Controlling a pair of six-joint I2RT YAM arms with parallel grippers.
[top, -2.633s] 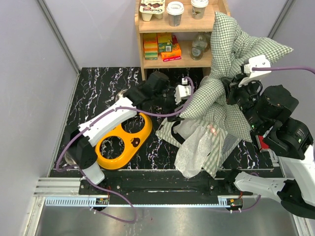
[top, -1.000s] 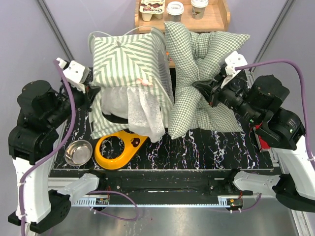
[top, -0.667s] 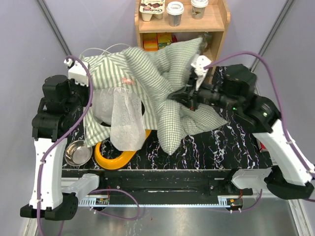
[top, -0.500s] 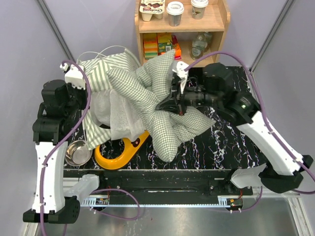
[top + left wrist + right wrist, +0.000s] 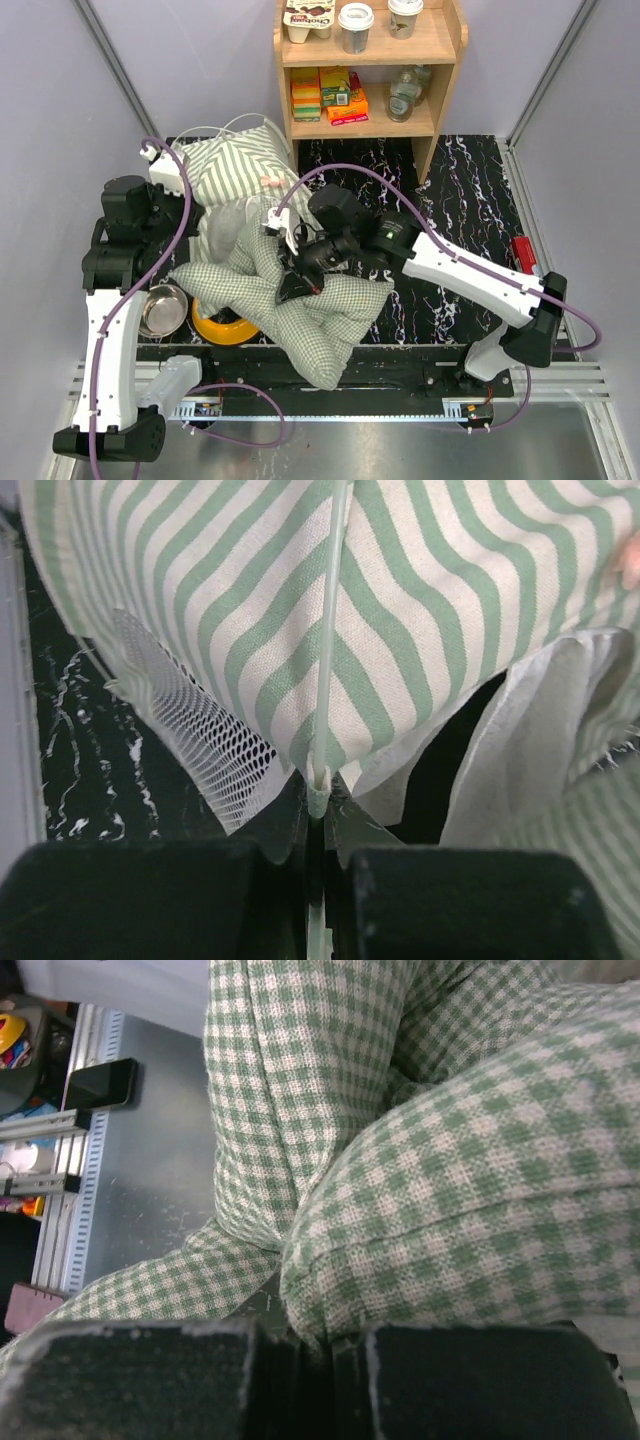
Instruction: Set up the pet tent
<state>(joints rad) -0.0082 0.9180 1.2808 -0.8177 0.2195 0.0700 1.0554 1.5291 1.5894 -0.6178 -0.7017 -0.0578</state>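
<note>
The pet tent (image 5: 237,172), green-and-white striped, lies slumped at the back left of the table, with thin white poles looping out behind it. My left gripper (image 5: 188,203) is shut on its edge. In the left wrist view the jaws (image 5: 318,810) pinch a pale pole sleeve under the striped cloth (image 5: 400,630), beside white mesh (image 5: 190,740). My right gripper (image 5: 291,283) is shut on a green checked cushion (image 5: 310,315) that sprawls across the front of the table. Up close the checked fabric (image 5: 450,1210) bunches between the right gripper's jaws (image 5: 315,1345).
A yellow bowl holder (image 5: 212,328) lies mostly under the cushion, with a steel bowl (image 5: 160,310) to its left. A wooden shelf (image 5: 355,70) with cups and boxes stands at the back. A red object (image 5: 522,250) sits at the right edge.
My right arm has swung the checked cushion left and down, from beside the shelf to the table's front over the bowl holder. The tent has moved to the back left.
</note>
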